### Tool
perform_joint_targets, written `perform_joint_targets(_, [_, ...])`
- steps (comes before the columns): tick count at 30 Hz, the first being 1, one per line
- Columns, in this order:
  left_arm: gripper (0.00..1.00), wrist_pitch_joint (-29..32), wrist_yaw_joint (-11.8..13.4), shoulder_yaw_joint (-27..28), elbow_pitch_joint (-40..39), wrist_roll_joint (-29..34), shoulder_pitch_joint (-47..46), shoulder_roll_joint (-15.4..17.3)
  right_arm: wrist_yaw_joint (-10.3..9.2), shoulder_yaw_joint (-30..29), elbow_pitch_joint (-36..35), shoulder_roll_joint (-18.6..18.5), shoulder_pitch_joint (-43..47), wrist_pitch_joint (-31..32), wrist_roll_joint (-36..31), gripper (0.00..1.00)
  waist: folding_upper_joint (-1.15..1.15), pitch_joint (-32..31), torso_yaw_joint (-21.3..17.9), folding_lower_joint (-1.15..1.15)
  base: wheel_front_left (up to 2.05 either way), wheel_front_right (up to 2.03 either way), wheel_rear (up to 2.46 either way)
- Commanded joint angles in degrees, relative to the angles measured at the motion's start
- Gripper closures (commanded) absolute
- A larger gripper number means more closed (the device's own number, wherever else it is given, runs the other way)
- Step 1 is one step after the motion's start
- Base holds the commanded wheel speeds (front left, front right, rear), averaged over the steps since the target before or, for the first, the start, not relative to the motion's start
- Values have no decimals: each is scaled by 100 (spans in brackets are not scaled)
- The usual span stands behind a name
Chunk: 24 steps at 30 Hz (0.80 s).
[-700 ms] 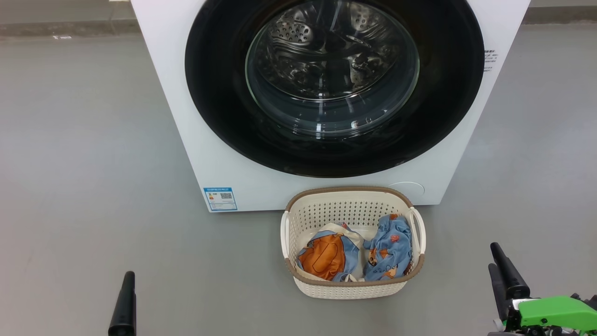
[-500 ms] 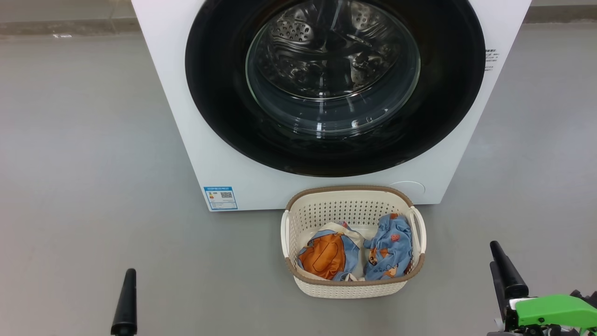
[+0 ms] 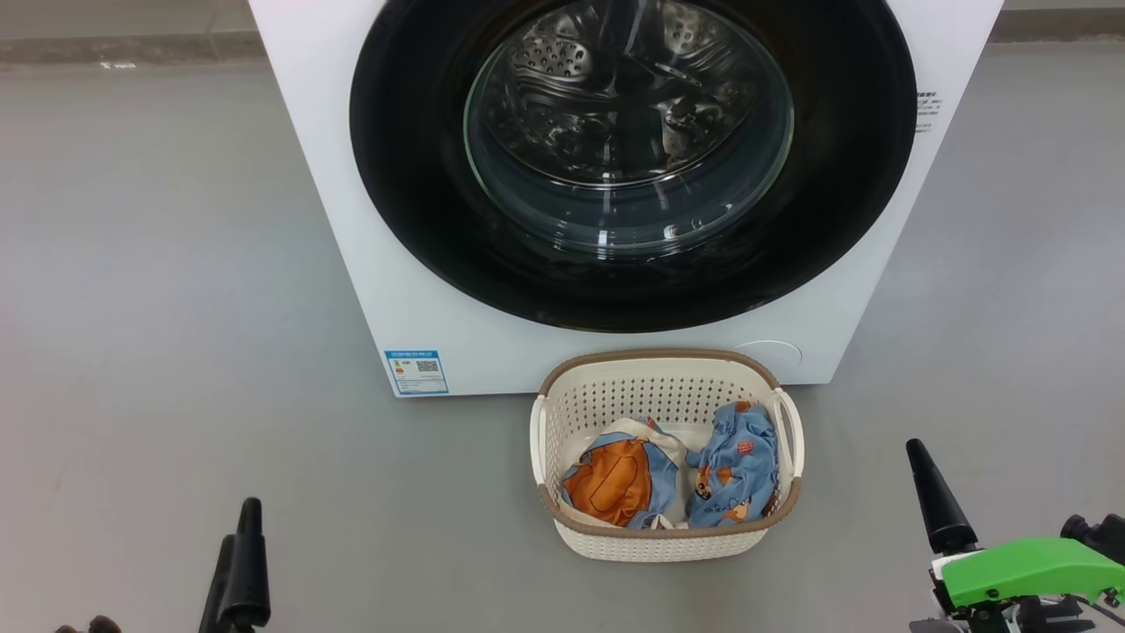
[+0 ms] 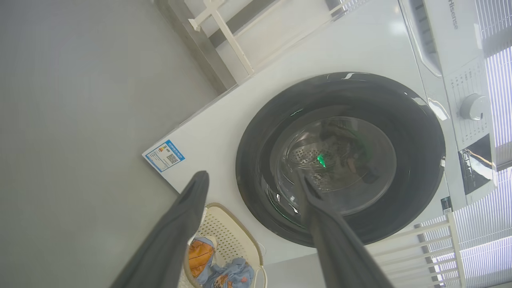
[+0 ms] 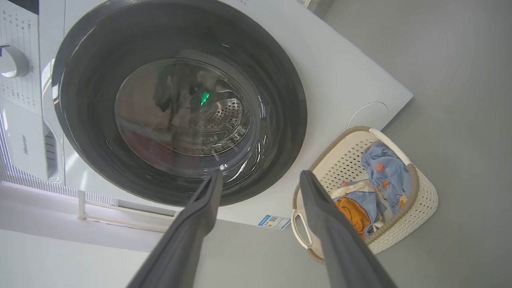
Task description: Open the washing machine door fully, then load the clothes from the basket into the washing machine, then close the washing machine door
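The washing machine (image 3: pixel 352 264) stands ahead, and its round black door (image 3: pixel 413 176) with the glass bowl window lies closed against the front. On the floor just in front sits the cream basket (image 3: pixel 659 356). It holds the clothes (image 3: pixel 615 479), an orange-patched garment on the left and a light blue one on the right. My left gripper (image 3: pixel 239 527) is low at the left, open, well short of the basket. My right gripper (image 3: pixel 923 466) is at the lower right, open and empty. The wrist views show both pairs of fingers spread, left (image 4: pixel 252 176) and right (image 5: pixel 261 174), facing the door (image 4: pixel 416 132) (image 5: pixel 80 80).
Grey floor (image 3: pixel 158 264) spreads to both sides of the machine. A blue label (image 3: pixel 416 373) marks its lower left corner. The control knob (image 4: pixel 472 107) sits above the door. A white rail (image 5: pixel 120 212) runs beside the machine.
Both grippers have risen a little in the head view. The right finger has shifted up and slightly left. The door, basket and clothes have not moved.
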Motion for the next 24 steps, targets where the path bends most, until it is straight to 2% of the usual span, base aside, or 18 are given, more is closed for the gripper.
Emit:
perform_joint_targets(1, [0,-63,1,81,-206,164,-209,79,15,72,-148,-118,-267,-61,-143,0,0,-5,1,0,0,0,0])
perform_joint_targets(11, [0,-249,1,63,-232,1113,-195,68,18,293,-107,-235,-303,-246,-1112,0,0,-6,13,0,0,0,0])
perform_joint_targets(24, [0,-468,1,39,-282,2046,-236,76,21,519,-78,-343,-362,-465,-1942,0,0,69,40,0,0,0,0])
